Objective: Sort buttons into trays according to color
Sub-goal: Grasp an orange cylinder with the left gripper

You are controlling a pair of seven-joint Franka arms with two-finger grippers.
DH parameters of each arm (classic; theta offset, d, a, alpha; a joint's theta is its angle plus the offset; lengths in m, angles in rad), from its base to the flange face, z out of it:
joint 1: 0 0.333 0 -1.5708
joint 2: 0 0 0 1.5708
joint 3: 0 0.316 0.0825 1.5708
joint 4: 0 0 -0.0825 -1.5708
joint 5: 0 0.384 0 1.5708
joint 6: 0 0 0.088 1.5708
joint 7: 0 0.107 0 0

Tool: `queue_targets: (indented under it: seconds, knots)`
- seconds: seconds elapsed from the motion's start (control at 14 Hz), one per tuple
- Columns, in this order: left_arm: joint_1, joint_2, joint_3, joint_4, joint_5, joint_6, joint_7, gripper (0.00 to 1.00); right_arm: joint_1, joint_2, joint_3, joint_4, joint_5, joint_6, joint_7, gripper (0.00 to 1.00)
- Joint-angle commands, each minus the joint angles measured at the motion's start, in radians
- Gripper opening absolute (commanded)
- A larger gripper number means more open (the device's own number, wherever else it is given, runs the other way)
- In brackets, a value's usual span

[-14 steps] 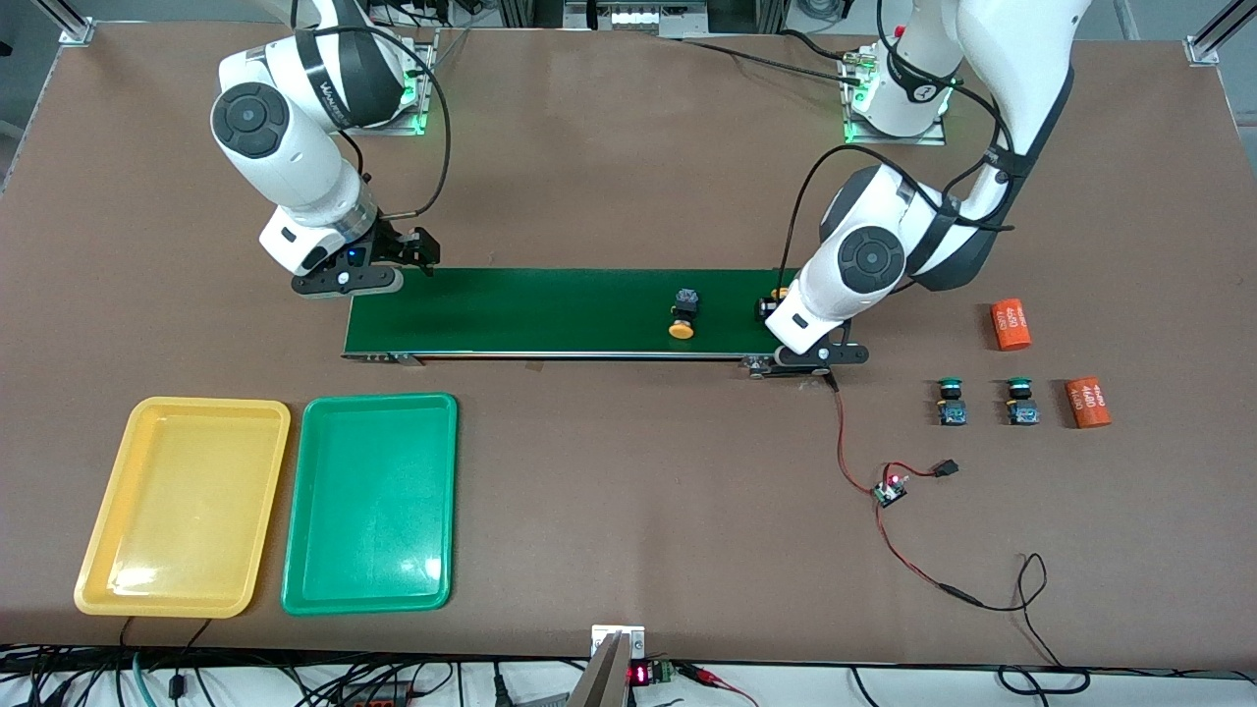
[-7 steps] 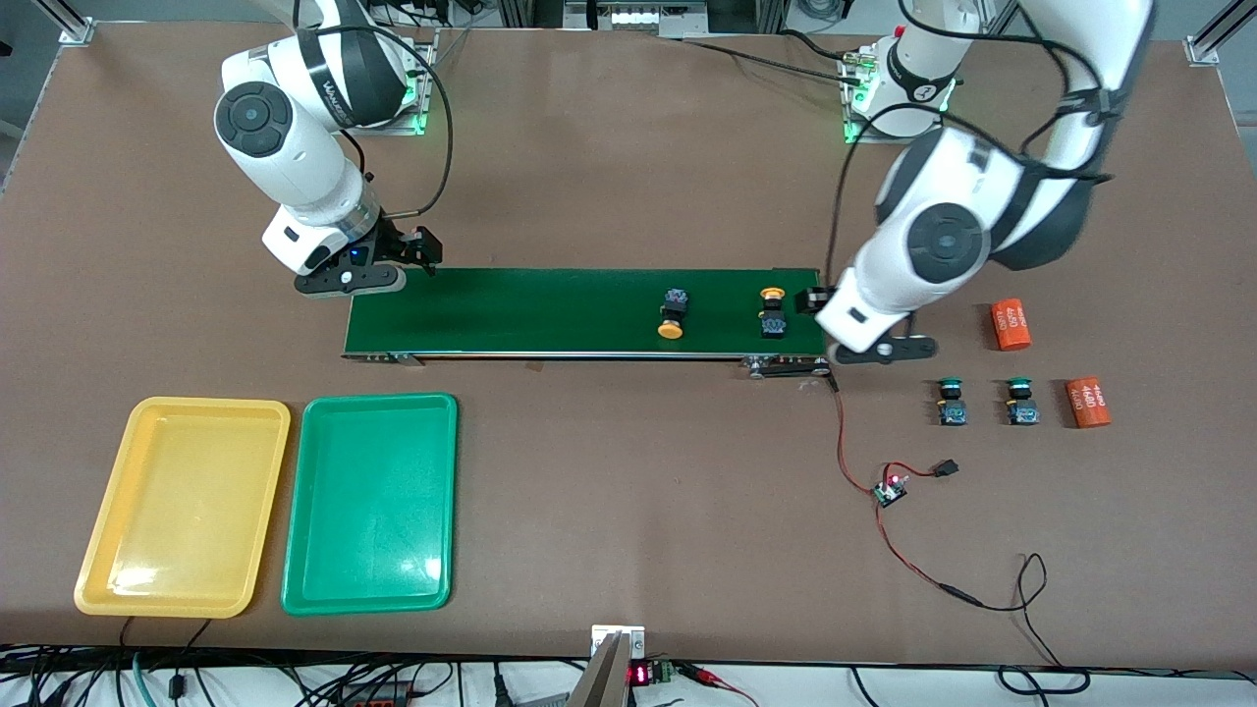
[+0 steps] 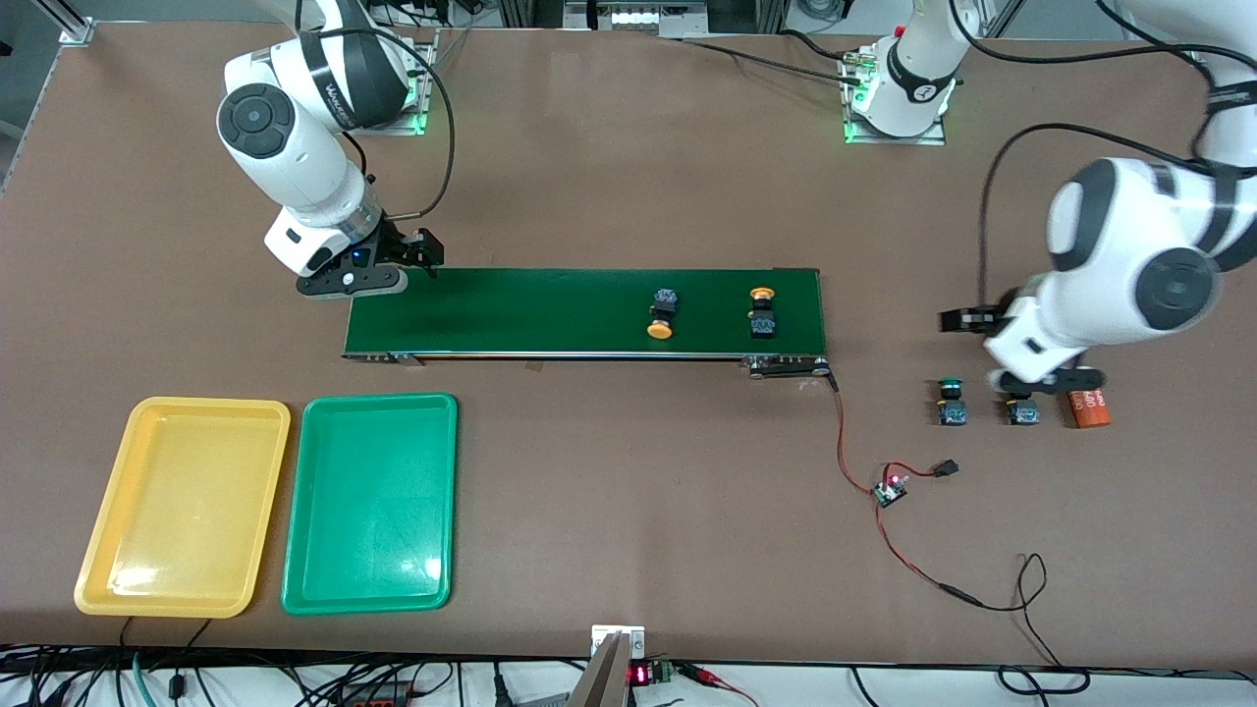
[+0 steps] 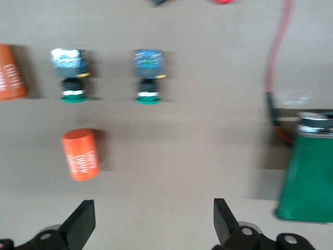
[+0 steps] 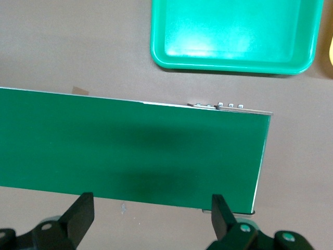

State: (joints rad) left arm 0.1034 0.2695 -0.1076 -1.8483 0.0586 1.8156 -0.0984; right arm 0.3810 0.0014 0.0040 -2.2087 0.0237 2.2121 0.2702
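Two yellow-capped buttons [image 3: 661, 315] [image 3: 761, 312] lie on the conveyor belt [image 3: 511, 312]. Two green-capped buttons [image 3: 950, 401] [image 3: 1022, 411] stand on the table off the belt, toward the left arm's end; both also show in the left wrist view [image 4: 148, 75] [image 4: 70, 75]. My left gripper [image 3: 1043, 381] hangs open and empty over the table beside them, its fingers [image 4: 83, 224] wide apart. My right gripper [image 3: 349, 280] waits open and empty over the table at the belt's other end [image 5: 151, 221]. The yellow tray [image 3: 88, 550] and green tray [image 3: 304, 550] are empty.
An orange cylinder [image 3: 1088, 408] lies beside the green buttons; the left wrist view shows it [image 4: 9, 73] and a second one [image 4: 80, 154]. A red-and-black cable with a small circuit board [image 3: 891, 488] trails from the belt's end. The green tray [image 5: 234, 36] shows in the right wrist view.
My left arm has swung away from the belt's end to over the green buttons, leaving a second yellow button on the belt. Both belt buttons have drifted toward the right arm's end.
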Motion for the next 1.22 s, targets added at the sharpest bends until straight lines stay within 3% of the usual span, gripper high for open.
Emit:
queue_targets:
  seconds: [0.0, 0.22, 0.5, 0.86, 0.93, 1.0, 1.15]
  knots:
    - [0.010, 0.000, 0.063, -0.072, 0.010, 0.052, 0.025, 1.00, 0.009, 0.002, -0.001, -0.002, 0.002, 0.015, 0.006, 1.00]
    - [0.036, 0.004, 0.101, -0.161, 0.010, 0.138, 0.109, 1.00, 0.029, 0.009, -0.001, -0.002, 0.005, 0.024, 0.010, 1.00]
    - [0.050, 0.033, 0.173, -0.273, 0.010, 0.374, 0.256, 1.00, 0.044, 0.015, -0.001, -0.002, 0.005, 0.040, 0.035, 1.00]
    - [0.061, 0.103, 0.184, -0.364, 0.010, 0.592, 0.270, 1.00, 0.044, 0.017, -0.001, -0.002, 0.005, 0.040, 0.035, 1.00]
    - [0.067, 0.111, 0.184, -0.370, 0.010, 0.603, 0.270, 0.90, 0.044, 0.017, -0.001, -0.002, 0.005, 0.040, 0.035, 1.00]
    - [0.068, 0.112, 0.184, -0.376, 0.012, 0.602, 0.270, 0.72, 0.044, 0.017, -0.001, -0.002, 0.005, 0.040, 0.035, 1.00]
    - [0.079, 0.126, 0.181, -0.381, 0.012, 0.593, 0.278, 0.47, 0.044, 0.017, -0.001, -0.002, 0.005, 0.038, 0.035, 1.00]
